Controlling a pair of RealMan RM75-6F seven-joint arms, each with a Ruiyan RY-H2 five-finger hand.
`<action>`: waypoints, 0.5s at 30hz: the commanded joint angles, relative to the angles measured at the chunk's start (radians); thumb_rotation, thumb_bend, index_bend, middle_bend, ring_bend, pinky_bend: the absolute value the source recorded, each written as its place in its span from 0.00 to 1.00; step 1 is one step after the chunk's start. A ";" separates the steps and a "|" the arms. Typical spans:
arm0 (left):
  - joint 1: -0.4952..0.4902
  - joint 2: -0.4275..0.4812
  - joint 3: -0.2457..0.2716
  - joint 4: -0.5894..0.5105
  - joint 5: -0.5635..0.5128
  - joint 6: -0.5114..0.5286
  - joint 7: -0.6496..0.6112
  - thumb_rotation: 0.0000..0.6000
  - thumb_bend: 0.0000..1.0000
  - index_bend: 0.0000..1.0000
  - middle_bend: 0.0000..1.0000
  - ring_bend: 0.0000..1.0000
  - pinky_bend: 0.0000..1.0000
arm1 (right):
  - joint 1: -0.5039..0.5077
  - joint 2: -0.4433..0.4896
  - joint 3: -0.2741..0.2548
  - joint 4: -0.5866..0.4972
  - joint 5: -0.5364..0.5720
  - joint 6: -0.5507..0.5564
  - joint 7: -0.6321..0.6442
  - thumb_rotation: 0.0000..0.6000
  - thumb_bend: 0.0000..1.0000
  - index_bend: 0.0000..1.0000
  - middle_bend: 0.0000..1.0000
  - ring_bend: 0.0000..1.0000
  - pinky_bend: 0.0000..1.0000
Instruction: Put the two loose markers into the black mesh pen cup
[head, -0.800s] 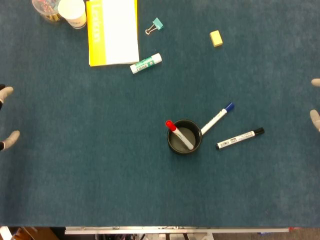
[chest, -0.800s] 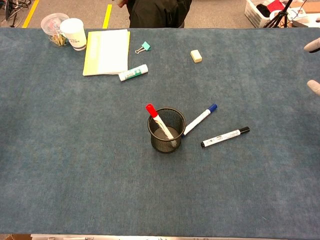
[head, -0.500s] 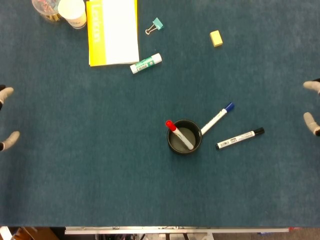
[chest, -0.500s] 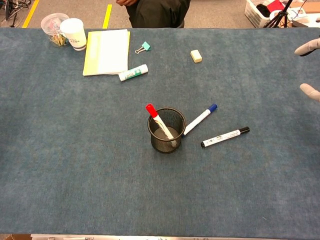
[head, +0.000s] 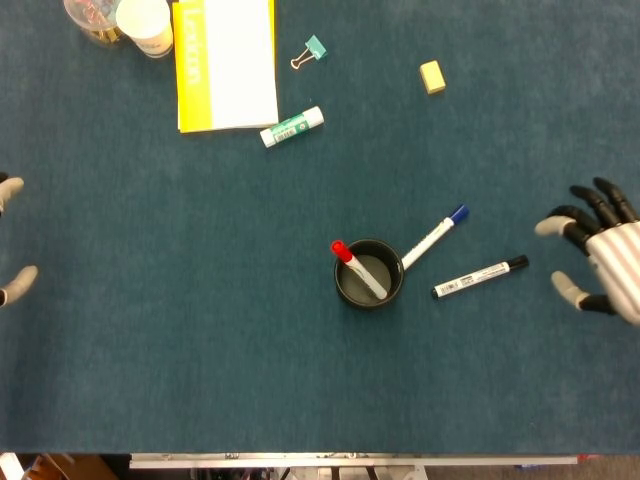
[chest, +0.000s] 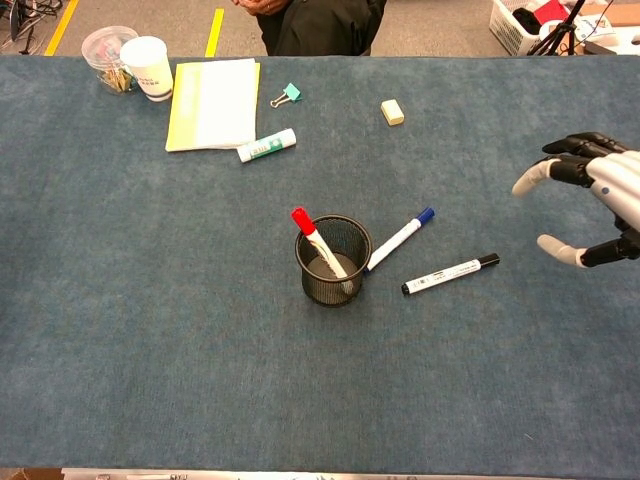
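— So, what lies on the blue table (head: 200, 330)?
— Largest, a yellow notepad (head: 226, 62) at the far side; mid-table, the black mesh pen cup (chest: 333, 261) with a red-capped marker (chest: 321, 247) standing in it.
— And the loose ones?
— Right of it: the blue-capped marker (chest: 399, 239) touches the cup's side, the black-capped marker (chest: 450, 274) lies apart.
— The hands?
— The right hand (chest: 592, 208), fingers spread wide and holding nothing, is near the black cap. The left hand (head: 12, 240) shows only fingertips at the edge, parted, nothing between them.
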 joint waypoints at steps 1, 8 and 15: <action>0.005 0.002 0.002 0.000 0.000 0.006 -0.002 1.00 0.15 0.18 0.18 0.18 0.15 | 0.016 -0.054 -0.009 0.050 -0.021 -0.018 -0.061 1.00 0.25 0.43 0.32 0.11 0.00; 0.016 0.008 0.005 0.005 -0.002 0.015 -0.013 1.00 0.15 0.18 0.18 0.18 0.15 | 0.026 -0.146 -0.014 0.153 -0.019 -0.038 -0.137 1.00 0.25 0.48 0.32 0.11 0.00; 0.020 0.009 0.006 0.009 -0.004 0.014 -0.020 1.00 0.15 0.18 0.18 0.18 0.15 | 0.030 -0.215 -0.006 0.254 0.006 -0.043 -0.188 1.00 0.25 0.48 0.32 0.11 0.00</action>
